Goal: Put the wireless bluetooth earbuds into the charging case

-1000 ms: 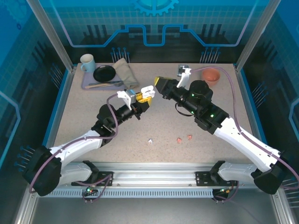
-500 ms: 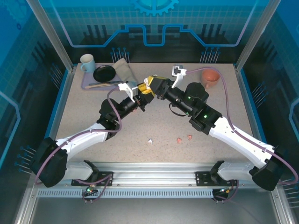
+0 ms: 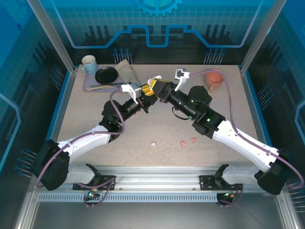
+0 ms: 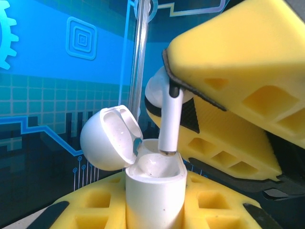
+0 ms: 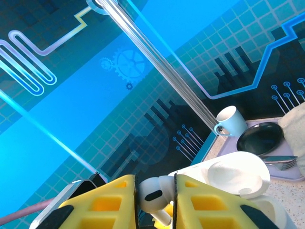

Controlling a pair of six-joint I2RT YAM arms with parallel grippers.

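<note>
Our right gripper (image 5: pixel 155 193) is clamped on a white earbud (image 4: pixel 170 119), pinching its bulb between the yellow pads so that the stem hangs free below. That stem is the axis that matters. In the left wrist view it stands almost upright, leaning only slightly, with its tip right at the mouth of the charging case (image 4: pixel 155 191); we cannot tell whether it rests on the rim or has just entered the well.

The case lies directly under the earbud, along the stem's own line, so we judge the coming move to be a short push down that line — not a sideways one. Its lid (image 4: pixel 109 138) is swung open to the left, clear of the path.

Our left gripper (image 4: pixel 155 205) is closed on the case body, holding it upright. From above, the two grippers meet over the far middle of the table (image 3: pixel 86 119). Well apart, towards the near edge, lie a loose white earbud (image 3: pixel 153 144) and two pink earbuds (image 3: pixel 183 142) — waiting their turn.
</note>
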